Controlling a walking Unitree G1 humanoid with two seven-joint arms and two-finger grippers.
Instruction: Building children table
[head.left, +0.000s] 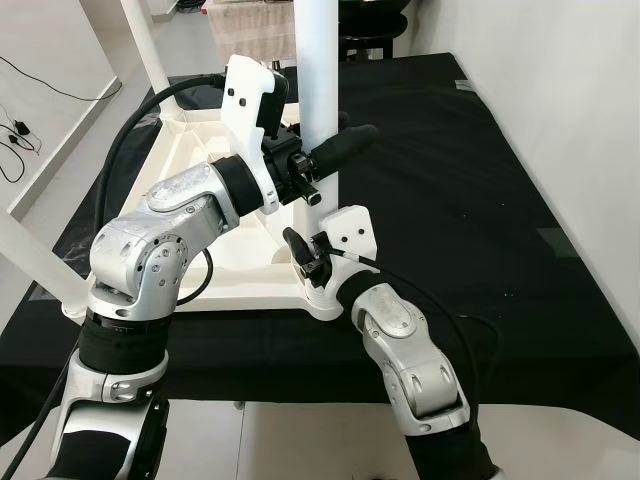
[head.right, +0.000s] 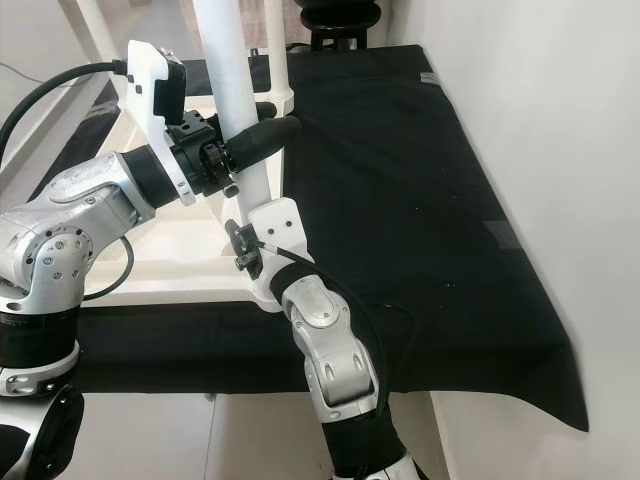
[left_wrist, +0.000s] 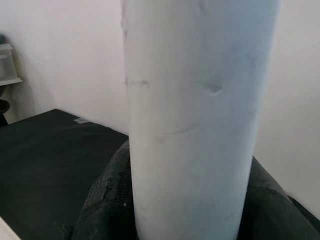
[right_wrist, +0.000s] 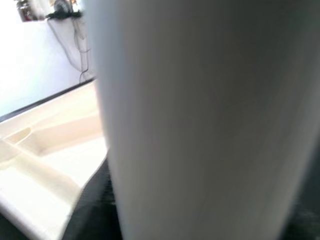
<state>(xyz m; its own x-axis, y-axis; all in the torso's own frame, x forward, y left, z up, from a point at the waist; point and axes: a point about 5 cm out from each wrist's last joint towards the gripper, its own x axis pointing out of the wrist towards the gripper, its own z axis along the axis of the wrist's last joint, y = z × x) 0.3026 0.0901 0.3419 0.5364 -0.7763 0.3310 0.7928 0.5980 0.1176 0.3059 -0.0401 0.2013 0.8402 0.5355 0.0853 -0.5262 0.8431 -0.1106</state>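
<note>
The white children's table (head.left: 240, 262) lies upside down on a black cloth. One white leg (head.left: 318, 60) stands upright at its near right corner. My left gripper (head.left: 338, 146) is shut on this leg partway up, its black fingers (left_wrist: 102, 202) wrapped around it on both sides. My right gripper (head.left: 308, 258) sits lower, at the foot of the same leg where it meets the table's corner. In the right wrist view the leg (right_wrist: 200, 120) is pressed close between dark finger shapes, so that gripper is shut on it too.
Another leg (head.left: 145, 40) stands at the far left corner and one (head.left: 35, 262) juts out at the near left. The black cloth (head.left: 460, 210) stretches to the right up to a white wall. Cables (head.left: 15, 130) hang on the wall at left.
</note>
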